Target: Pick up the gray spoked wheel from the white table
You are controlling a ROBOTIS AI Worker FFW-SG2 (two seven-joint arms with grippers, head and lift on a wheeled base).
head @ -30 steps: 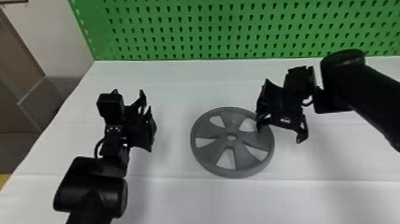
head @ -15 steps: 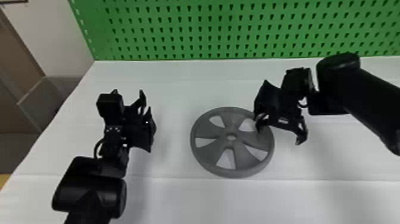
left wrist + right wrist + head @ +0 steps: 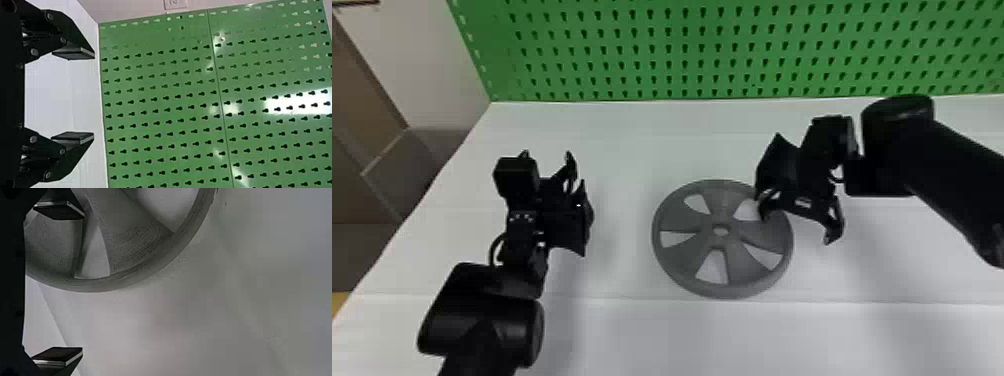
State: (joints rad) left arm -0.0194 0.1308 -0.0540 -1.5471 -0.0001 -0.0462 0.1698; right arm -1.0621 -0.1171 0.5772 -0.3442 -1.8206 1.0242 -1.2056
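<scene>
Over the part-hidden wheel [image 3: 682, 216], the right gripper's [image 3: 798, 226] jaws stand apart; left gripper's [image 3: 578, 192] too.

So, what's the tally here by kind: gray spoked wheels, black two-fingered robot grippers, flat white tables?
Gray round spoked wheel: 1
Black two-fingered left gripper and right gripper: 2
Flat white table: 1
Total: 4

Both arms were black. The left arm [image 3: 482, 320] had a fat rounded joint, a boxy block [image 3: 516, 177], pale dots and a looping cable [image 3: 494, 250]; the left gripper [image 3: 577, 172] carried grey round screws [image 3: 34, 51]. The right gripper [image 3: 797, 227] had flat dark pads [image 3: 58, 354] with pale edges.
</scene>
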